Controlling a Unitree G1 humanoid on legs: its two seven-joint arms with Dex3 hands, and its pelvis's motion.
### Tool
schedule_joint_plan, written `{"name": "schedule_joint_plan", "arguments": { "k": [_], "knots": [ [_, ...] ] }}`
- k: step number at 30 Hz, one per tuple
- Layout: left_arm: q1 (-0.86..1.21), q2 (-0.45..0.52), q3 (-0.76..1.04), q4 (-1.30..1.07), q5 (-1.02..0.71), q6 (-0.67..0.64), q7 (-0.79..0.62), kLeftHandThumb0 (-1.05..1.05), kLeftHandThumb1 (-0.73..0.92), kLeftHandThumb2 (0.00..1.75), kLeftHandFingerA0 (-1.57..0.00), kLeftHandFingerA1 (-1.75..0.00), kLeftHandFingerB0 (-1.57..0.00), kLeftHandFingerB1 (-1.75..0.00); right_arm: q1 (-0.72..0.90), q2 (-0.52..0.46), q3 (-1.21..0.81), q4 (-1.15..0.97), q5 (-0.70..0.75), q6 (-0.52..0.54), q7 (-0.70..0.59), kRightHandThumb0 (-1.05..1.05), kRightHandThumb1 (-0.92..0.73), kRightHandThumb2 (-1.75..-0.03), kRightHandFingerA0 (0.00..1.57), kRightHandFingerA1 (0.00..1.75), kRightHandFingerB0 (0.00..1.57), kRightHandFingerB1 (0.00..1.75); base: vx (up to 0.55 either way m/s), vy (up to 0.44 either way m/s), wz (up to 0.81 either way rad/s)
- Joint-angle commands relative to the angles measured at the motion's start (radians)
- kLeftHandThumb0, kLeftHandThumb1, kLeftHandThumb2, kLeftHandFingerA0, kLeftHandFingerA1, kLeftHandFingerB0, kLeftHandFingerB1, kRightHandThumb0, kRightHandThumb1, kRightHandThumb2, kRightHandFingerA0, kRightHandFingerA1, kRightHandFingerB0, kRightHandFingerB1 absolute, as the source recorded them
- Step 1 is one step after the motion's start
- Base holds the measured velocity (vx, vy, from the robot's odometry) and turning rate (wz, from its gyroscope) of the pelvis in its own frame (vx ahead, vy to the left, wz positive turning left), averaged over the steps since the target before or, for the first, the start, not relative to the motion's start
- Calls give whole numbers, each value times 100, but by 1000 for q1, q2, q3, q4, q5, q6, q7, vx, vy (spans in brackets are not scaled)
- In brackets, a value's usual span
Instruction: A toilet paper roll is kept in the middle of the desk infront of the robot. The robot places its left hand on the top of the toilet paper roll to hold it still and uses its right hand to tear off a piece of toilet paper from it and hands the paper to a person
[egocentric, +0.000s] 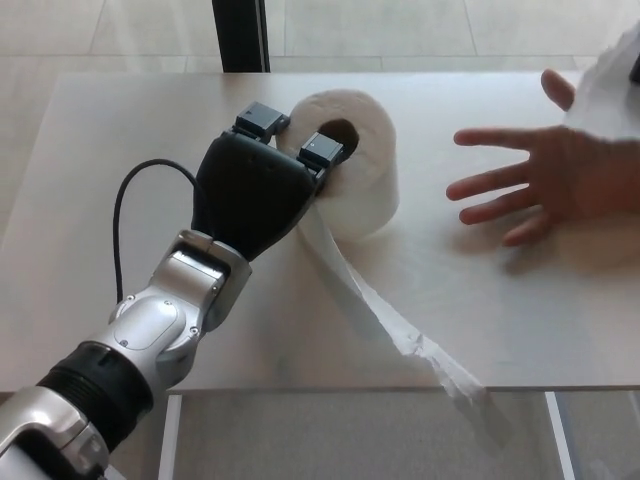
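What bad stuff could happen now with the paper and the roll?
The torn piece hangs blurred above the person's open hand, so it might flutter past the palm. The loose tail trails off the desk's front edge and could pull more paper out. If the left hand lifts off carelessly, a finger in the core might tip the toilet paper roll.

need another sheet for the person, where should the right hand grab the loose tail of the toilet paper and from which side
Probably pinch the loose tail partway along the flat strip on the desk, coming in from the robot's right. The left hand covers the roll's left side, and the ragged end hangs limp past the front edge, so mid-strip looks flattest and most open.
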Motion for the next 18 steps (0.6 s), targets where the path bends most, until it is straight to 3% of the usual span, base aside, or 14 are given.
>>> {"name": "schedule_joint_plan", "arguments": {
  "k": [1, 2, 3, 4, 6, 7, 10, 14, 16, 17, 18],
  "knots": [
    [67, 15, -28, 15, -14, -68, -94, -46, 76, 62, -56, -53, -60, -46, 22, -77, 88, 134, -129, -163, 74, -12, -48, -117, 95, 175, 84, 154, 0, 0, 0],
    [69, 14, -29, 12, -18, -82, -87, -46, 75, 62, -55, -54, -59, -46, 12, -84, 98, 152, -135, -175, 81, -10, -47, -120, 94, 175, 83, 156, 0, 0, 0],
    [73, 14, -29, 5, -23, -90, -91, -46, 72, 61, -56, -54, -60, -46, 1, -88, 102, 172, -135, -193, 86, -12, -46, -119, 125, 145, 106, 132, 0, 0, 0],
    [75, 11, -28, 5, -27, -99, -87, -46, 72, 61, -56, -54, -60, -46, -6, -91, 105, 190, -135, -214, 92, -12, -46, -119, 125, 145, 106, 132, 0, 0, 0],
    [77, 12, -30, -3, -24, -103, -85, -46, 72, 61, -56, -55, -60, -46, -21, -94, 113, 215, -143, -237, 91, -12, -45, -118, 122, 141, 107, 132, 0, 0, 0],
    [79, 10, -33, -2, -25, -119, -71, -46, 71, 61, -58, -56, -61, -47, -43, -100, 129, 242, -162, -245, 86, -12, -42, -131, 93, 175, 83, 160, 0, 0, 0],
    [82, 3, -29, -9, -38, -127, -84, -45, 72, 61, -60, -53, -61, -46, -79, -102, 161, 297, -202, -286, 61, -14, -35, -139, 91, 171, 84, 158, 0, 0, 0],
    [85, -3, -33, -12, -43, -131, -86, -45, 73, 62, -59, -52, -62, -46, -95, -106, 196, 332, -240, -324, 43, -17, -37, -134, 91, 173, 82, 158, 0, 0, 0],
    [87, -5, -35, -5, -45, -142, -75, -45, 71, 61, -58, -54, -61, -47, -109, -111, 223, 372, -265, -365, 47, -21, -44, -123, 90, 173, 80, 158, 0, 0, 0],
    [88, -7, -36, -4, -46, -142, -78, -45, 72, 61, -58, -54, -61, -46, -123, -107, 226, 380, -266, -346, 42, -23, -55, -107, 89, 171, 77, 150, 0, 0, 0],
    [90, -5, -35, -5, -48, -145, -79, -45, 71, 61, -57, -55, -61, -46, -132, -102, 225, 385, -261, -351, 47, -21, -54, -109, 89, 171, 76, 151, 0, 0, 0]
  ]
}}
